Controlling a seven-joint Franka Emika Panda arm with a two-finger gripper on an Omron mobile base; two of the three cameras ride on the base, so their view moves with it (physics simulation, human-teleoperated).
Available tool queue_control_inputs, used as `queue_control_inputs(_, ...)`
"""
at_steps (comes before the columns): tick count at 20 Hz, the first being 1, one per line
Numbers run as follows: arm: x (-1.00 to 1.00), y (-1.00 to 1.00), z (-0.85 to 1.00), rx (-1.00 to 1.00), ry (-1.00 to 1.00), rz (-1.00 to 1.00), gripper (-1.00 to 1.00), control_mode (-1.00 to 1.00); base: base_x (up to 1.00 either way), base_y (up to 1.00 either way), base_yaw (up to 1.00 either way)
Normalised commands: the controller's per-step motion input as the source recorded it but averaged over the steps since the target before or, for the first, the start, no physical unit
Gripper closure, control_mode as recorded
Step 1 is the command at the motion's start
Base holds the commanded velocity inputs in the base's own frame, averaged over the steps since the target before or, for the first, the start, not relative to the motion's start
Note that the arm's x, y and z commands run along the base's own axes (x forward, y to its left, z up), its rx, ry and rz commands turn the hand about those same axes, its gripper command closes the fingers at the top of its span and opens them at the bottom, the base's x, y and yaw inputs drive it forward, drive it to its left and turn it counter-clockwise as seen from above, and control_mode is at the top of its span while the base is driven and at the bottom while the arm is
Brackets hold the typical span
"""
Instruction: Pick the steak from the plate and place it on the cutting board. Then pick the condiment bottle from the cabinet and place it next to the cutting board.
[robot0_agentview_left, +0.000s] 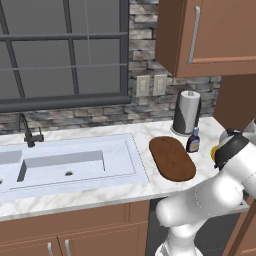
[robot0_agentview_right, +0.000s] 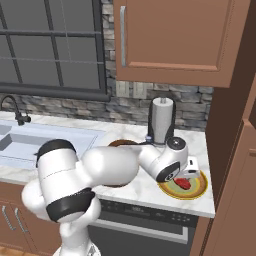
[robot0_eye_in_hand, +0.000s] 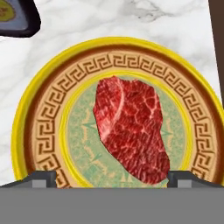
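Counter (robot0_agentview_right: 150, 192): marble, running to the tall cabinet (robot0_agentview_right: 230, 165) on the right. Plate (robot0_agentview_right: 199, 190): near the counter's front corner, yellow rim. Steak (robot0_agentview_right: 184, 183): on the plate. My gripper (robot0_agentview_right: 189, 172): low over the plate, just above the steak; finger spread cannot be told from here. Cutting board (robot0_agentview_right: 120, 144): dark, mostly hidden behind my arm. Paper towel roll (robot0_agentview_right: 162, 120): upright by the stone wall. Upper cupboard (robot0_agentview_right: 175, 40): shut, silver handle. Sink (robot0_agentview_right: 35, 142): left, with black tap (robot0_agentview_right: 15, 112). Window (robot0_agentview_right: 50, 45): above the sink.

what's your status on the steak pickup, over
Gripper open, over the plate. Steak on plate, not gripped. Nothing in the way.
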Motion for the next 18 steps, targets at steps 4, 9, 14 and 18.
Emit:
queue_control_inputs(4, 0.13, -0.17, -0.08, 0.00, 0.00, 0.00, -1.00, -1.00, 0.00, 0.00, 0.00)
queue_control_inputs(9, 0.08, -0.14, -0.11, 0.00, 0.00, 0.00, -1.00, -1.00, 0.00, 0.00, 0.00)
queue_control_inputs(14, 0.08, -0.11, -0.13, 0.00, 0.00, 0.00, -1.00, -1.00, 0.00, 0.00, 0.00)
queue_control_inputs(18, 0.05, -0.04, -0.14, 0.00, 0.00, 0.00, -1.00, -1.00, 0.00, 0.00, 0.00)
